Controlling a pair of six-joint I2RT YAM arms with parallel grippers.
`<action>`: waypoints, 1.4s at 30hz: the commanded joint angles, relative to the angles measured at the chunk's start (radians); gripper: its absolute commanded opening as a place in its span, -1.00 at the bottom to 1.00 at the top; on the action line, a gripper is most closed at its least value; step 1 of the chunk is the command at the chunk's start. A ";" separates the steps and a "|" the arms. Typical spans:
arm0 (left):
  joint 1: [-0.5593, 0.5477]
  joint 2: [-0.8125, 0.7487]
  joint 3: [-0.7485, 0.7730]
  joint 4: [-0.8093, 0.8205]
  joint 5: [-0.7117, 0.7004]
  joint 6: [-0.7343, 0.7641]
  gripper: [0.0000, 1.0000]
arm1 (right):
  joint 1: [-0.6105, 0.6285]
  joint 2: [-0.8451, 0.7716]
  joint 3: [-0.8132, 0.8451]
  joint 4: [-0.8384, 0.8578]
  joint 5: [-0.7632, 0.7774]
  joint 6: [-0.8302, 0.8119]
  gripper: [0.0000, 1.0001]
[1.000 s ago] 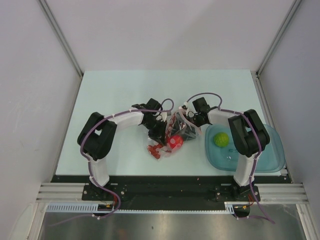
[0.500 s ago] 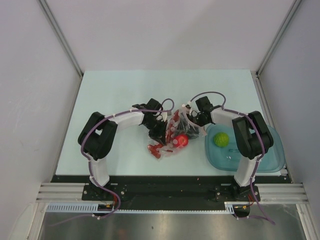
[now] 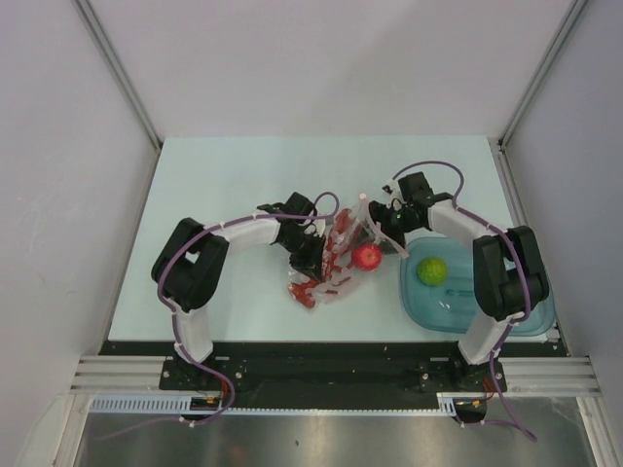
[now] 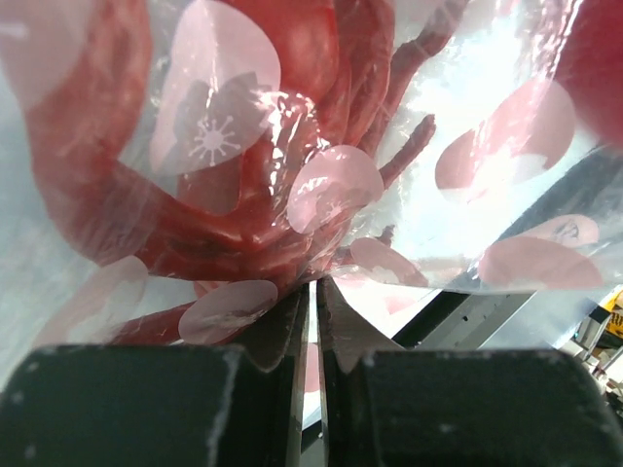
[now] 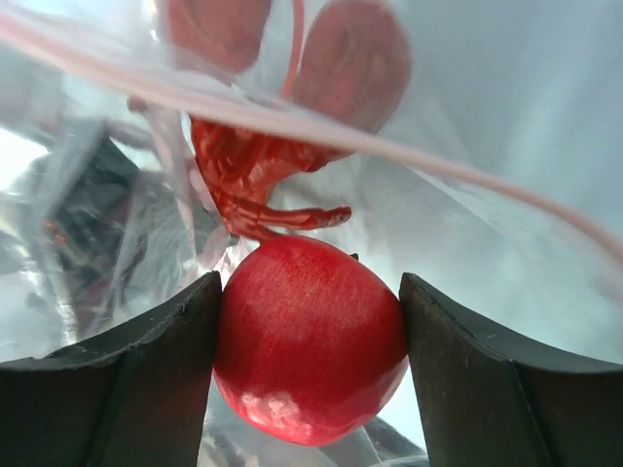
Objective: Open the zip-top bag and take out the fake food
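Table (image 3: 224, 185): pale, both arms meet mid-table. Teal tray (image 3: 518, 313) sits at near right. It holds the lime-green ball (image 3: 430, 270), already out.

Zip-top bag (image 3: 341, 255) is mid-table betw. the two grippers, just left of the tray. Left gripper (image 4: 311, 292) has its fingers pressed nearly together, pinching the bag film at its left side. Lobster (image 4: 243, 195) is inside the bag, claws toward the near-left end.

Right gripper (image 5: 310, 341) is clamped on the red fruit (image 5: 310, 336), one pad each side, at the bag's right end. Can't tell if the fruit is fully past the zip strip; film shows around it.

Risks: round, smooth fruit could squirt from the pads if the grip loosens or film is caught betw. pad and fruit. If the film snags, the bag may be dragged along w/ the fruit, or tear free of the left pinch.

Vs. 1 s ago: fruit is further right and far, closer to the tray; right arm has swung right. Left gripper, lobster and ball haven't shifted.
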 commanded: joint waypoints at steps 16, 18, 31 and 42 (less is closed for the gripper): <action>0.002 -0.009 -0.055 0.016 -0.088 0.045 -0.78 | -0.162 -0.183 0.369 -0.385 0.560 -0.102 -0.48; 0.007 -0.007 -0.055 0.011 -0.098 0.048 -0.79 | -0.182 -0.243 0.339 -0.420 0.658 -0.100 -0.47; 0.085 -0.041 -0.052 -0.064 -0.215 0.095 -0.79 | -0.448 -0.407 -0.011 -0.386 0.755 -0.034 -0.39; 0.091 -0.148 -0.013 -0.118 -0.348 0.158 -0.63 | -0.512 -0.301 -0.142 -0.248 0.726 -0.065 0.14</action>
